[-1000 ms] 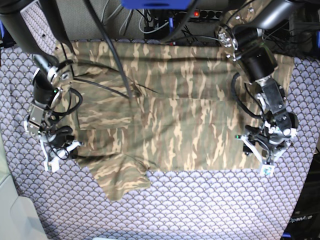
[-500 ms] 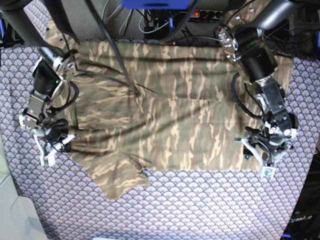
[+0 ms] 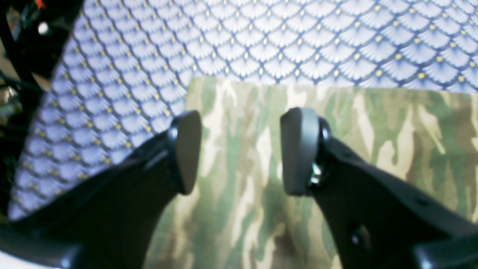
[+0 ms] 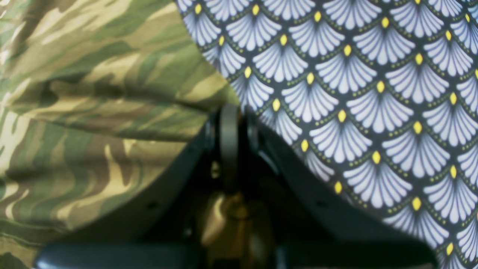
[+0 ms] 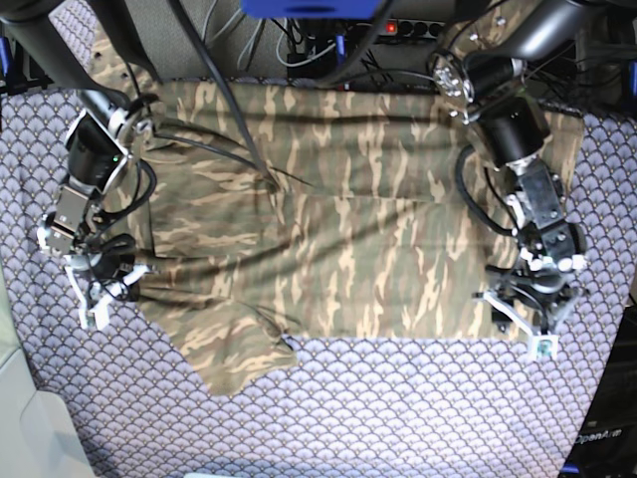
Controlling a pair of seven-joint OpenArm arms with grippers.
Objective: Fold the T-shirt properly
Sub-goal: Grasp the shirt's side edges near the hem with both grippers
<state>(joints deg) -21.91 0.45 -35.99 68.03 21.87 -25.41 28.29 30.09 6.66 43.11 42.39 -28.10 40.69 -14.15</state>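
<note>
The camouflage T-shirt (image 5: 338, 219) lies spread flat on the fan-scale table cloth (image 5: 398, 418), with one sleeve flopped toward the front left. My right gripper (image 5: 95, 299) is at the shirt's left edge. In the right wrist view it (image 4: 229, 112) is shut, with the shirt's edge (image 4: 93, 93) running into its tips. My left gripper (image 5: 525, 324) hangs over the shirt's front right corner. In the left wrist view it (image 3: 239, 153) is open and empty, with the shirt (image 3: 336, 130) below and between the fingers (image 3: 186, 149).
A black cable (image 5: 234, 119) from the arm crosses over the shirt's upper left. Cables and a power strip (image 5: 398, 28) lie behind the table. A white object (image 5: 30, 428) sits at the front left corner. The cloth's right edge is close to the left arm.
My right gripper has moved left and a little back, drawing the shirt's left edge outward. My left gripper has moved slightly toward the front edge, over the shirt's corner.
</note>
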